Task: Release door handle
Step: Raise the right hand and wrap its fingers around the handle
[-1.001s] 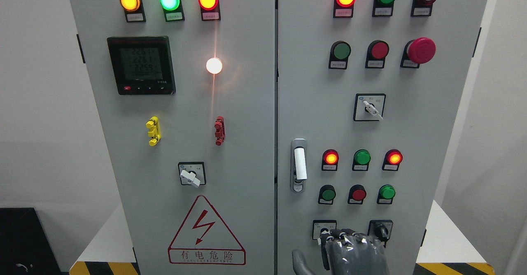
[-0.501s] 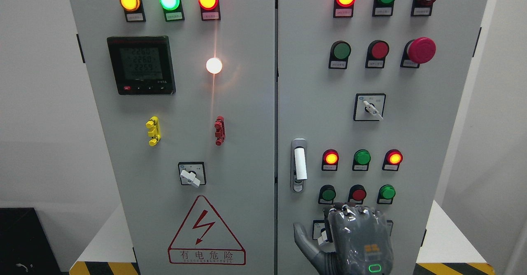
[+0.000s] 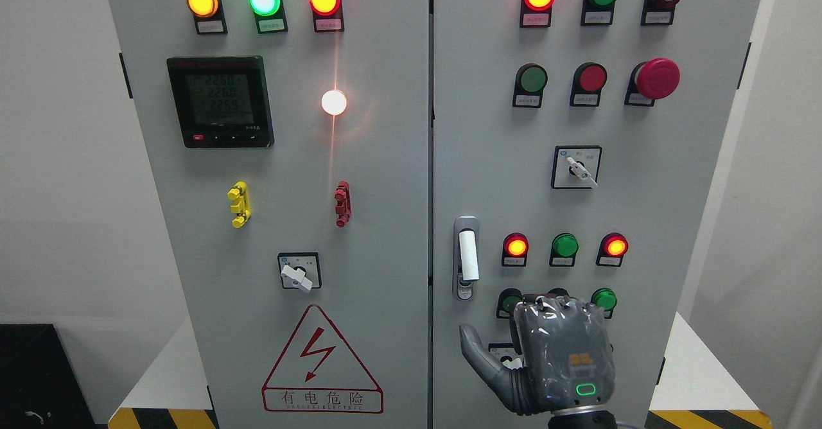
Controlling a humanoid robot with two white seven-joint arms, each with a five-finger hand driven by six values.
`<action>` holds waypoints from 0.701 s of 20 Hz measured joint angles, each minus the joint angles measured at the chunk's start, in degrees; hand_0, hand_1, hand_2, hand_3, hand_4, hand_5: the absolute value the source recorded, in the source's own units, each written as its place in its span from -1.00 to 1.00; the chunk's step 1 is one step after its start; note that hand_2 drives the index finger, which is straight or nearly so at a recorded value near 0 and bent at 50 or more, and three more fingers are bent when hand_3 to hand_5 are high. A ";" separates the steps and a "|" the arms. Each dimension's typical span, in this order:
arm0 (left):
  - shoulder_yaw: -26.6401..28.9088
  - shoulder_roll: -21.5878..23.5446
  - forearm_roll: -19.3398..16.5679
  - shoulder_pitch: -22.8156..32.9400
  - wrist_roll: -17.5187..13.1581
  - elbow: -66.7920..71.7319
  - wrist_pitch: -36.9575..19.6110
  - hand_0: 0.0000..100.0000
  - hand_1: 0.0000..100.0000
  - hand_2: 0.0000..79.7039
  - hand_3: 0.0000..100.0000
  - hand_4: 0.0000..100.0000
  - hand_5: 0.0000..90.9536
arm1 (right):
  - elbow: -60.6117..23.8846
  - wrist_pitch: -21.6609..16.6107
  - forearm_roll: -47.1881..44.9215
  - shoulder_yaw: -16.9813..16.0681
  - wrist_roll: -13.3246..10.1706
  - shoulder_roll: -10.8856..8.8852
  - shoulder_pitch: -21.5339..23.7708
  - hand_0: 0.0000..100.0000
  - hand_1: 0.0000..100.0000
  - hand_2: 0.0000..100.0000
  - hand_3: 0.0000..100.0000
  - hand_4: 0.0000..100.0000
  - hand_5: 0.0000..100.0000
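Observation:
The door handle (image 3: 468, 255) is a white upright lever in a silver lock plate on the left edge of the right cabinet door (image 3: 642, 223). My right hand (image 3: 560, 352) comes up from the bottom edge, right of the middle, with its back toward me. It is below and to the right of the handle and apart from it. Its thumb (image 3: 475, 352) is spread to the left, its fingers bend forward toward the panel, and it holds nothing. It hides the lower buttons and switches of that door. The left arm is out of view.
The right door carries lit lamps, push buttons, a red mushroom stop button (image 3: 656, 78) and a rotary switch (image 3: 577, 167). The left door (image 3: 289, 159) has lamps, a meter, a rotary switch (image 3: 298, 272) and a hazard triangle (image 3: 321, 361). White ledges flank the cabinet base.
My right hand has risen from the bottom edge up the right door, now covering the lower row of buttons. The handle has not moved.

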 measured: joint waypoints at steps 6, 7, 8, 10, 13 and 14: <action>0.01 0.00 0.00 0.00 0.00 0.00 0.00 -0.76 0.11 -1.00 -1.00 -1.00 -1.00 | 0.94 0.10 1.99 -0.23 0.52 -0.06 -1.65 -0.44 -0.74 1.00 1.00 1.00 1.00; 0.01 0.00 0.00 0.00 0.00 0.00 0.00 -0.76 0.11 -1.00 -1.00 -1.00 -1.00 | 1.07 0.11 2.37 -0.25 0.65 -0.06 -1.84 -0.44 -0.74 1.00 1.00 1.00 1.00; 0.01 0.00 0.00 0.00 0.00 0.00 0.00 -0.76 0.11 -1.00 -1.00 -1.00 -1.00 | 1.21 0.11 2.72 -0.28 0.99 -0.06 -2.04 -0.44 -0.73 1.00 1.00 1.00 1.00; 0.01 0.00 0.00 0.00 0.00 0.00 0.00 -0.76 0.11 -1.00 -1.00 -1.00 -1.00 | 1.47 0.12 3.32 -0.32 1.56 -0.07 -2.43 -0.44 -0.72 1.00 1.00 1.00 1.00; 0.01 0.00 0.00 0.00 0.00 0.00 0.00 -0.76 0.11 -1.00 -1.00 -1.00 -1.00 | 1.94 0.12 4.18 -0.25 1.90 -0.08 -3.04 -0.44 -0.71 1.00 1.00 1.00 1.00; 0.01 0.00 0.00 0.00 0.00 0.00 0.00 -0.76 0.11 -1.00 -1.00 -1.00 -1.00 | 2.09 0.12 4.41 -0.18 1.94 -0.08 -3.25 -0.44 -0.70 1.00 1.00 1.00 1.00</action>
